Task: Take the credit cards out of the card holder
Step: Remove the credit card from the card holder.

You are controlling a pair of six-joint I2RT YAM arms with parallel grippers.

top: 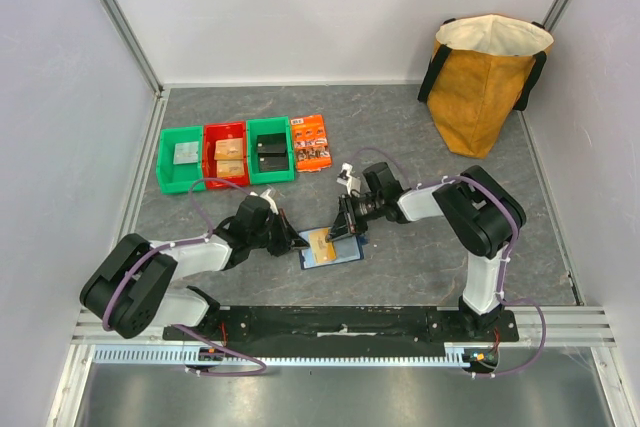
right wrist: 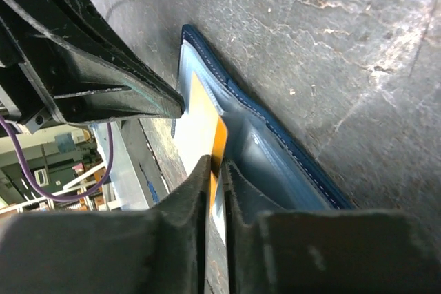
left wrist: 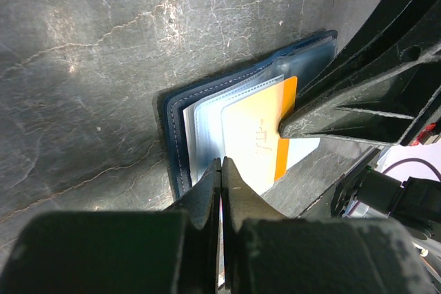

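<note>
The card holder [top: 342, 254] lies open on the dark table between my arms, navy with pale clear sleeves. A tan-gold credit card [top: 319, 241] sticks partly out of a sleeve. My right gripper [top: 346, 233] is shut on that card's orange edge, as the right wrist view shows with the gripper [right wrist: 217, 164], the card [right wrist: 205, 118] and the holder [right wrist: 279, 163]. My left gripper [top: 298, 243] is shut at the holder's near sleeve edge. The left wrist view shows the gripper [left wrist: 222, 166], the holder [left wrist: 175, 129] and the card [left wrist: 251, 135]. Any other cards are hidden.
At the back left stand a green bin [top: 181, 160], a red bin [top: 226, 154] and a second green bin [top: 270, 150], with an orange printed packet [top: 312, 142] beside them. A yellow cloth bag [top: 485, 72] stands at the back right.
</note>
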